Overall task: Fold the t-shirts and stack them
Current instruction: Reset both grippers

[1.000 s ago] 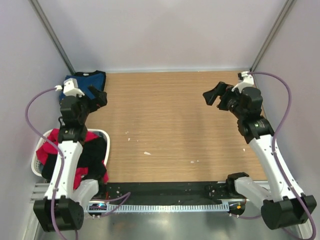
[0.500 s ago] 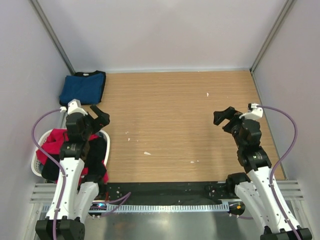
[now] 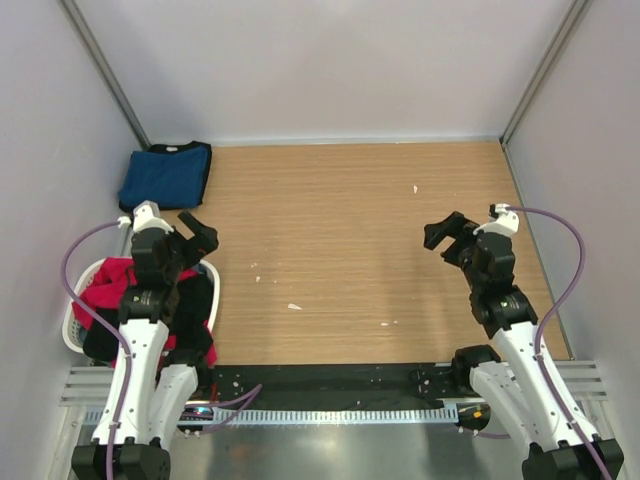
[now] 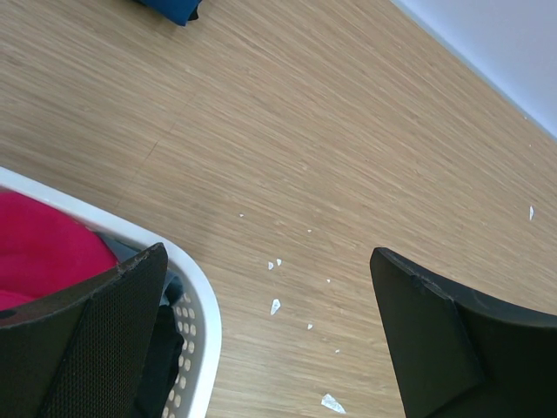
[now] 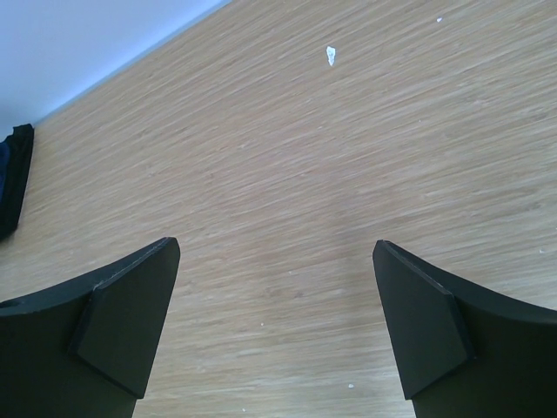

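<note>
Left claw [image 3: 200, 232] and right claw [image 3: 444, 231] both gape apart, empty. A folded blue shirt [image 3: 165, 176] lies far left (red shirt [image 3: 100, 295] and black shirt [image 3: 195, 305] fill the basket [image 4: 202, 300]).

Both arms stood folded close above their bases, forearms tilted forward. The left gripper [image 3: 201, 232] and the right gripper [image 3: 444, 232] had their jaws spread wide and empty, angled inward toward each other.

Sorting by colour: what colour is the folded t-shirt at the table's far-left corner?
The folded t-shirt is navy blue, clearest in the top external view.
</note>
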{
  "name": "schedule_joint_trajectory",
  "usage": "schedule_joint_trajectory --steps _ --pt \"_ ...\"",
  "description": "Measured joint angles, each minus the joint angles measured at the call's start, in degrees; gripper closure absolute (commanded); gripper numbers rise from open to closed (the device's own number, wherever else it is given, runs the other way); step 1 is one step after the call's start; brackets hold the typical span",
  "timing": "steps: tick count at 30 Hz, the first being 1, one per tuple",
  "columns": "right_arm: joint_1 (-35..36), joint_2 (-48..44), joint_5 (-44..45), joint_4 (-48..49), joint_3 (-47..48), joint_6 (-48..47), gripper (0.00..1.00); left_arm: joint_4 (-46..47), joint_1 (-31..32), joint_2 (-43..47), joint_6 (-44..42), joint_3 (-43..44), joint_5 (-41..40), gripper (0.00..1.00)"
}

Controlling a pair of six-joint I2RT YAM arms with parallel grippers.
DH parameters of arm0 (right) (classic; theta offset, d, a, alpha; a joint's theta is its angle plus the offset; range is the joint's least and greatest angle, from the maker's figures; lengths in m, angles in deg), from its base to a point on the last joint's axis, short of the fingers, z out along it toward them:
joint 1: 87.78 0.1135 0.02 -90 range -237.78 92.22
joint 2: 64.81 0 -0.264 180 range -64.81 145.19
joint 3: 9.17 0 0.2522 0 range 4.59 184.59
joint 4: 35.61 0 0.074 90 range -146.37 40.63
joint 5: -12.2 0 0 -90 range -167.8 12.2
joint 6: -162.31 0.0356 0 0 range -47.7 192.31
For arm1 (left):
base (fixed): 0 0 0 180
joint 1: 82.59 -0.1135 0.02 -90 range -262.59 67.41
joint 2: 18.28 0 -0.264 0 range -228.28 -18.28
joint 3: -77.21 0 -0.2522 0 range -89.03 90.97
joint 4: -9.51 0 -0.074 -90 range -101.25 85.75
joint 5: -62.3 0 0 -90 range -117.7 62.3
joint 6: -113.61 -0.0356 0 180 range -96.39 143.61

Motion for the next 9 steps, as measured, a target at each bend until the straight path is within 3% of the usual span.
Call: schedule_joint_trajectory --steps 9 --pt "0.00 0.00 0.02 0.02 1.18 -0.24 0.00 0.00 0.02 0.00 0.02 0.00 -0.11 0.00"
